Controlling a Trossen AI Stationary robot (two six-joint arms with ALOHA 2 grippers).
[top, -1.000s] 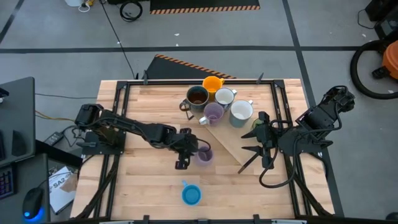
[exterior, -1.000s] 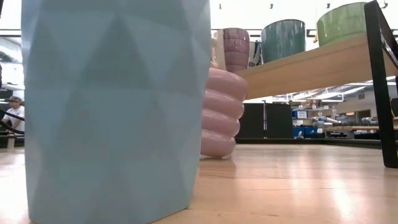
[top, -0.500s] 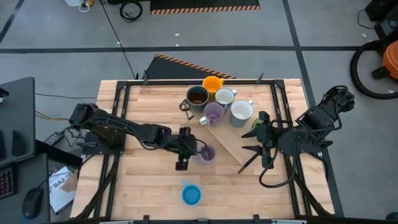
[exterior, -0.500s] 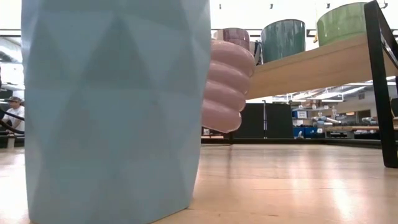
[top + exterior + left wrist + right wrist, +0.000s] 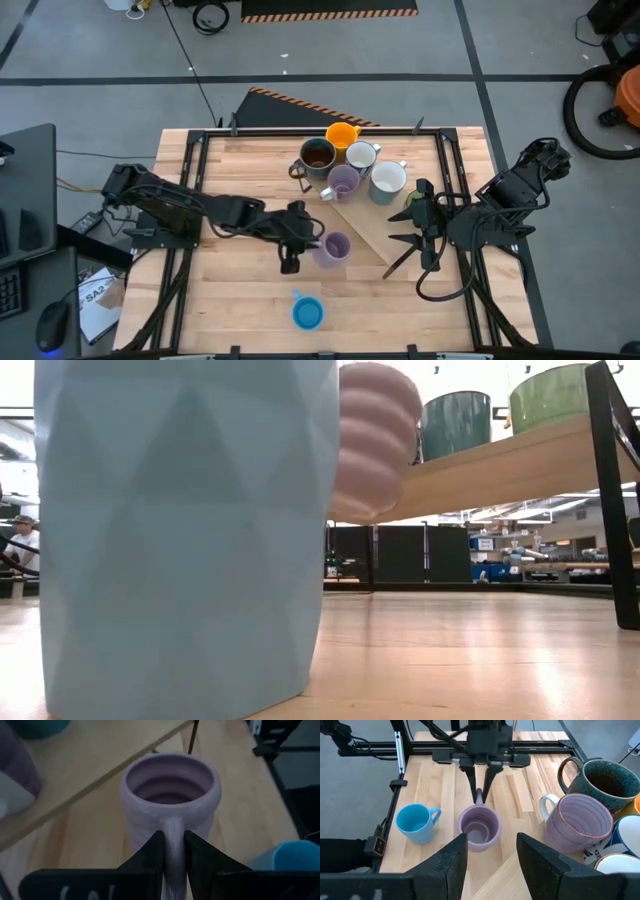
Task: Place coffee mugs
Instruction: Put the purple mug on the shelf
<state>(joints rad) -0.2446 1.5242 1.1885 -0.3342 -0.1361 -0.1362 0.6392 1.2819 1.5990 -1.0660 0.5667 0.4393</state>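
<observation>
Wooden planks make up the surface (image 5: 240, 280) I'm working over, framed by dark rails, with grey floor all around. Toward the back sits a raised board (image 5: 365, 232) carrying a cluster of mugs: an orange mug (image 5: 342, 134), a dark teal mug (image 5: 317, 157), two pale mugs (image 5: 387, 181), and a purple mug (image 5: 343, 183), all packed close together. A blue mug (image 5: 308, 312) stands alone near the front edge. My left hand (image 5: 310, 235) is near the middle of the surface and is pinched shut on the handle of the second purple mug (image 5: 170, 795); the left wrist view shows both fingers (image 5: 152, 855) pressed flat against either side of that thin handle, the cup's mouth facing up. In the low view its ribbed body (image 5: 370, 440) hangs clear of the wood, so I judge it is lifted and in transit. I expect this mug to be rigid, glazed and fairly slick, with most of its weight out in front of the handle, so it may want to swing or tip in so narrow a pinch; it would chip if knocked against the board's edge or the mugs already there. The handle is the sensible place to hold it, close to the body. My right hand (image 5: 490, 852) waits at the right side of the surface beside the board, fingers partly open and holding nothing.
</observation>
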